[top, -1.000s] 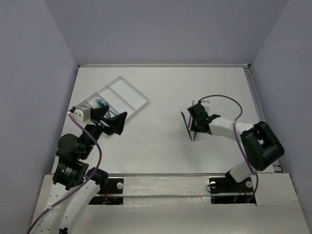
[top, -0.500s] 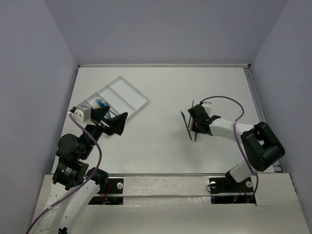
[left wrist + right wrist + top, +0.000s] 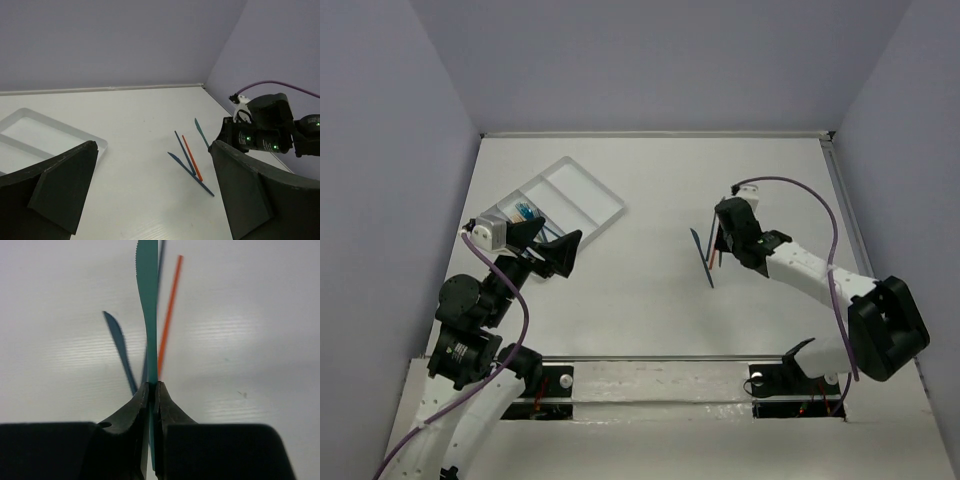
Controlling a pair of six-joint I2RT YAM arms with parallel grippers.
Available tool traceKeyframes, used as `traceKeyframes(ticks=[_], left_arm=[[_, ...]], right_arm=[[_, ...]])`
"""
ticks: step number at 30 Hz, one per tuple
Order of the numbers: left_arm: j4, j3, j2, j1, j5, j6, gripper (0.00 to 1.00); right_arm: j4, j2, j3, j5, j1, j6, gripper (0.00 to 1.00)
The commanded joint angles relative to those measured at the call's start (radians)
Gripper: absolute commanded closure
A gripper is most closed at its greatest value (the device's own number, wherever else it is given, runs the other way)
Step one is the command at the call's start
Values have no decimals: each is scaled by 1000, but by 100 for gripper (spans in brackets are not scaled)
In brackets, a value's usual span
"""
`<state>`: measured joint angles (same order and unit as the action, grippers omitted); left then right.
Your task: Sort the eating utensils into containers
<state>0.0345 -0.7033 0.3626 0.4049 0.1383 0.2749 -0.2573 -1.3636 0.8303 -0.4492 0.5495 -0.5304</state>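
Teal knife pinched tight w/ right end effector.

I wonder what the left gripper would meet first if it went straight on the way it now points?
Likely the bare table, then the loose blue and orange utensils; the right gripper, shut on a teal knife, is farther off. Depth is uncertain.

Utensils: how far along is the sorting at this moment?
Done: a few utensils lie in one compartment of the tray. In hand: the right tool is shut on a teal knife. Left: an orange utensil and two dark blue ones lie on the table, and the left tool hangs open and empty beside the tray.
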Motion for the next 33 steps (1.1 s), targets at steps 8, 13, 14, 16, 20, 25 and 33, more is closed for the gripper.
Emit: traceKeyframes(ticks=[8, 13, 14, 16, 20, 25, 33], left_arm=[[-44, -30, 4, 5, -9, -5, 1], [-44, -32, 9, -5, -14, -8, 1], [-44, -32, 10, -5, -13, -9, 1], [-44, -33, 12, -5, -14, -9, 1], [-42, -33, 12, -5, -11, -9, 1], [-44, -35, 10, -5, -6, -11, 1], [-45, -35, 7, -5, -2, -11, 1]], right_arm=[[440, -412, 479, 589, 165, 262, 100], [449, -757, 914, 746, 216, 279, 100], [438, -758, 915, 765, 216, 279, 100], [399, -897, 1100, 803, 225, 244, 100], [366, -1083, 1340, 790, 247, 224, 100], [196, -1337, 1699, 781, 265, 228, 100], [217, -1303, 1583, 750, 265, 256, 96]])
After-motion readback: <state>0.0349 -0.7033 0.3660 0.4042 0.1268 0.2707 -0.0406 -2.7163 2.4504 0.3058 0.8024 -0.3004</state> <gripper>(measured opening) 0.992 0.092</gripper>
